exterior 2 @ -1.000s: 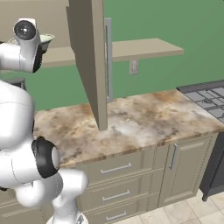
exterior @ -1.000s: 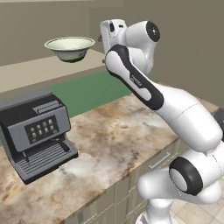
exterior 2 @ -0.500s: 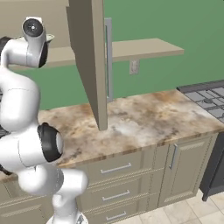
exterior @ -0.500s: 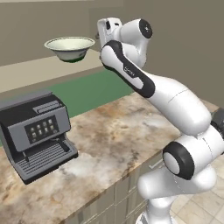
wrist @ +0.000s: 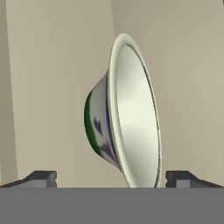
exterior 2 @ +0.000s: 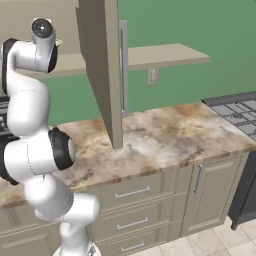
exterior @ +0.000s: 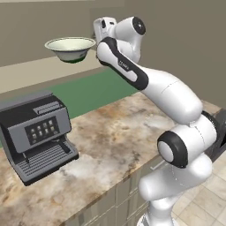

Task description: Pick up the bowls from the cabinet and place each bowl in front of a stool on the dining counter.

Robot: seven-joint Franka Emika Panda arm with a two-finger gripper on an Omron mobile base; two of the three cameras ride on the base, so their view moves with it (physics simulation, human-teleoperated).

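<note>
Green wall backs a mottled stone tabletop point(exterior: 114, 132) carrying a dark coffee machine point(exterior: 37, 134). Above it, on the beige shelf of the cabinet point(exterior: 26, 75), sits a bowl point(exterior: 70, 47), upright. At its rim the end effector point(wrist: 111, 178) stands with fingers point(wrist: 41, 178) spread wide apart, the bowl's edge lying between them, not clamped.

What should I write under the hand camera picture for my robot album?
Open gripper lined up on the rim of a bowl in the beige cabinet.
</note>
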